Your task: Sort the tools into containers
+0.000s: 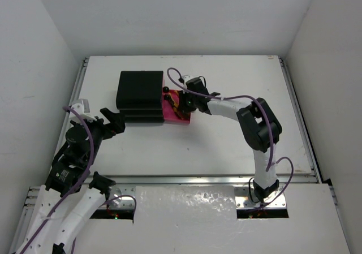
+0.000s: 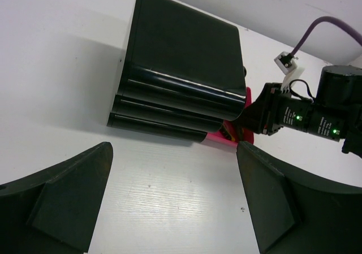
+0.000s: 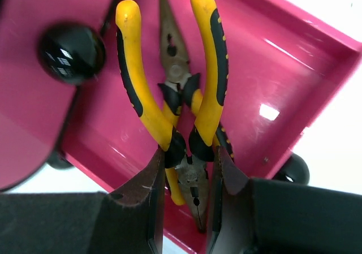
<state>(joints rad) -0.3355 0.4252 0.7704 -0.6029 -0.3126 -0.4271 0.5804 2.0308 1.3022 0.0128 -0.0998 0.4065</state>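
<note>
Since the black chest [image 1: 138, 93] has one pink drawer [image 3: 294, 56] pulled out directly beneath the right gripper [image 3: 186, 172], tools can go straight in. That gripper is clamped on the head of the yellow-handled pliers [image 3: 205, 107], whose handles point away from it over a second pair [image 3: 172, 61] lying below, likely for matching. The left gripper [image 2: 175, 203] hangs spread and empty, with the chest ahead of it.

The pliers [image 3: 210, 90] have yellow handles with black strips, the drawer [image 3: 283, 61] is magenta, its knob [image 3: 72, 53] and the chest [image 2: 181, 50] black.
</note>
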